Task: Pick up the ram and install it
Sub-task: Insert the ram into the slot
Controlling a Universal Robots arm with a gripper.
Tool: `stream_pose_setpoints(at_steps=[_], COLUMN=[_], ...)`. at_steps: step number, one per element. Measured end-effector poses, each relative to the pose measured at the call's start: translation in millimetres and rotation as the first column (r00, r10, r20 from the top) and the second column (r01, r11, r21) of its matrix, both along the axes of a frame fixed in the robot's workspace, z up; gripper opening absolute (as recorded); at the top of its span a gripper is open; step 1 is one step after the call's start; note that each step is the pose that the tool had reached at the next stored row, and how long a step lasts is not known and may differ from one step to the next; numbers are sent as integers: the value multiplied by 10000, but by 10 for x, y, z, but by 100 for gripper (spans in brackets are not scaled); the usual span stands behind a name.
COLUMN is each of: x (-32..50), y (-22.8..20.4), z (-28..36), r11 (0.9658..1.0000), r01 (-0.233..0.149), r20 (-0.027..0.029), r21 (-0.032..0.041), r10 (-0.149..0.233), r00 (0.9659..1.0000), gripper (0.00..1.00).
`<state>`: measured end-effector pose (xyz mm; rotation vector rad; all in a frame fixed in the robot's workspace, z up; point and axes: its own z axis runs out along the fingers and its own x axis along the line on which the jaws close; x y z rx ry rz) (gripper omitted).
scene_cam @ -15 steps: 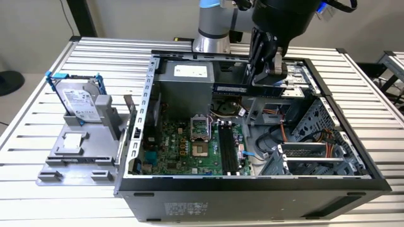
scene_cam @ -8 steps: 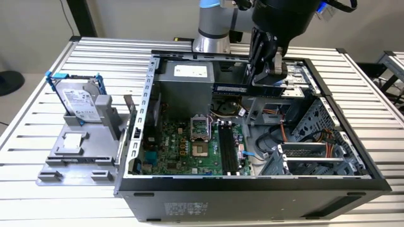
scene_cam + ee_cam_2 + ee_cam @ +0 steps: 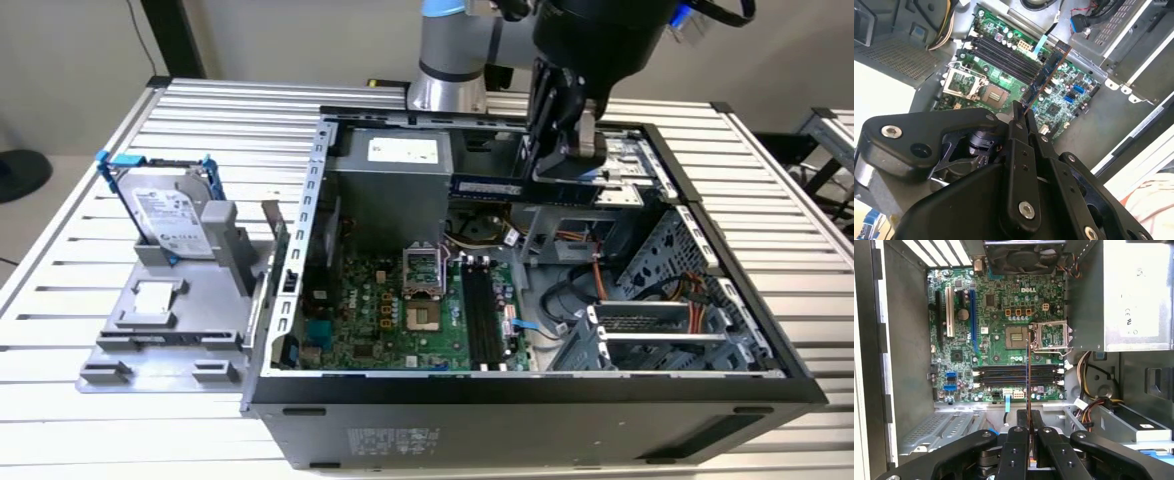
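My gripper (image 3: 571, 168) hangs over the open computer case (image 3: 307, 200), above its far end, and is shut on the ram (image 3: 486, 186). The ram is a long thin dark board that sticks out sideways from the fingers toward the exterior view's left. In the second wrist view the ram (image 3: 1048, 72) juts out from the gripper (image 3: 1021, 119) over the green motherboard (image 3: 1064, 107). In the first wrist view the ram (image 3: 1028, 375) shows edge-on, rising from the gripper (image 3: 1029, 421) and crossing the black memory slots (image 3: 1004, 375). The slots (image 3: 487, 315) lie well below the ram.
A silver hard drive in a blue frame (image 3: 166, 212) stands on a grey fixture (image 3: 147, 350) at the exterior view's left. Inside the case are the power supply (image 3: 394, 165), the CPU socket (image 3: 422, 272), cables (image 3: 587, 290) and a metal drive cage (image 3: 661, 325).
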<state>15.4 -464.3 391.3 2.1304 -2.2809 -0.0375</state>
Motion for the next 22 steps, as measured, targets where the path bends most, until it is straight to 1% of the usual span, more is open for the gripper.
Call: stream_pose_setpoints(at_steps=[3,6,8,11,14,17,19,21,22], x=[0,0,0,1,0,-1,0,0,0], y=[0,0,0,0,0,-1,0,0,0], z=[1,1,0,0,1,1,1,0,0], r11=[9993,9969,9942,9883,9803,9700,9620,9526,9474], r01=[384,784,1071,1523,1978,2431,2730,3043,3202], r20=[-1,-1,-1,-1,-1,-1,0,-1,-1], r21=[-2,-1,-1,-1,-1,-1,-1,-1,-1], r10=[-384,-784,-1071,-1523,-1978,-2431,-2730,-3043,-3202], r00=[9993,9969,9942,9883,9803,9700,9620,9526,9474], gripper=[0,0,0,0,0,0,0,0,0])
